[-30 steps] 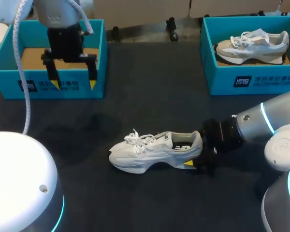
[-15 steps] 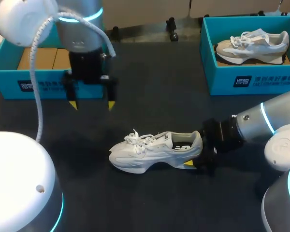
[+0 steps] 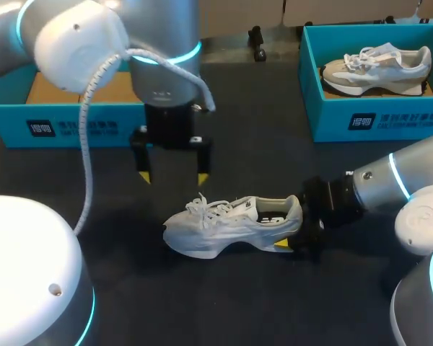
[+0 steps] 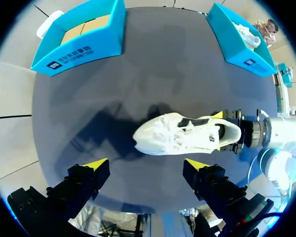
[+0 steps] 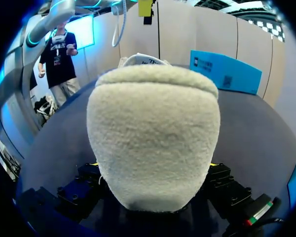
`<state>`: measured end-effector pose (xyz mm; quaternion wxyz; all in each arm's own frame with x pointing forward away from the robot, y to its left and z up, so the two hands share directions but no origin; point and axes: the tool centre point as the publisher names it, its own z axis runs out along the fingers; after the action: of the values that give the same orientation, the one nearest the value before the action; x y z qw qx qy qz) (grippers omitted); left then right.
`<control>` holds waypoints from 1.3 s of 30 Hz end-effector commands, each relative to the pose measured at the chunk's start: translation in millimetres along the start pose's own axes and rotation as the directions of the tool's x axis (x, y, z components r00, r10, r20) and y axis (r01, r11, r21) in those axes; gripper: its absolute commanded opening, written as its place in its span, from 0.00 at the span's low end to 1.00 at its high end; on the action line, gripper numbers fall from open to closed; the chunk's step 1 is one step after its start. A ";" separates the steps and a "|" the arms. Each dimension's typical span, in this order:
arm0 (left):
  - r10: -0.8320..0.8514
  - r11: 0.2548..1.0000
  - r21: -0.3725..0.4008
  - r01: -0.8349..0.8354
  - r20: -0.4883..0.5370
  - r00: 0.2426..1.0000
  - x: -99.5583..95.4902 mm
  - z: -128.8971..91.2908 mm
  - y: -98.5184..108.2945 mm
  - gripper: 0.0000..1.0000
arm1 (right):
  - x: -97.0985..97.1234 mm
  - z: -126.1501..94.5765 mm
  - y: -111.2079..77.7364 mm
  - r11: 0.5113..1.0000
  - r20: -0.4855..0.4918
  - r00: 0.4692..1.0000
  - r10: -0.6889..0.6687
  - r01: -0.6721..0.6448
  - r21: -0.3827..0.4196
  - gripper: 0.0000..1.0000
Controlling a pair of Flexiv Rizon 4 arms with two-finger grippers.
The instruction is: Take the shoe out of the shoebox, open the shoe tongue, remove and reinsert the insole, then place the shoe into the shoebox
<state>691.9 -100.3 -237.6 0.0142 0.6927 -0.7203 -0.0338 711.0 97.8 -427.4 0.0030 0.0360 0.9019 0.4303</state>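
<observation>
On the dark bench (image 3: 260, 155), the white shoe (image 3: 231, 225) rests on its sole, outside both boxes, toe pointing away from the right arm. The right arm's fingers (image 3: 282, 245) are clamped on the shoe's heel from two sides, and the right wrist view shows the fuzzy heel collar filling the gap between them. The left arm's fingers (image 3: 201, 173) hang above the bench just behind the shoe's laces. They are spread wide, hold nothing and are clear of the shoe. The near blue shoebox (image 3: 79, 119) sits well beyond the toe end, with brown cardboard showing inside. The far blue shoebox (image 3: 375, 119) sits well beyond the heel end and holds a grey-and-white shoe (image 3: 379, 66).
</observation>
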 end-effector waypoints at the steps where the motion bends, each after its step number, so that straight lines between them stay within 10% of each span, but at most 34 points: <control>1: 0.009 1.000 -0.009 -0.008 0.023 1.000 22.3 13.2 -0.7 1.00 | -0.9 0.5 -0.2 1.000 0.002 1.000 0.002 -0.002 0.005 0.00; 39: 0.215 0.975 0.071 -0.212 -0.031 0.976 136.5 71.7 -24.2 1.00 | -0.9 0.5 -0.2 1.000 0.002 1.000 0.002 -0.002 0.005 0.00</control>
<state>701.6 -225.7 -304.1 0.0078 0.6139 -0.7892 0.0115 711.0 97.8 -427.4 0.0031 0.0360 0.9020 0.4303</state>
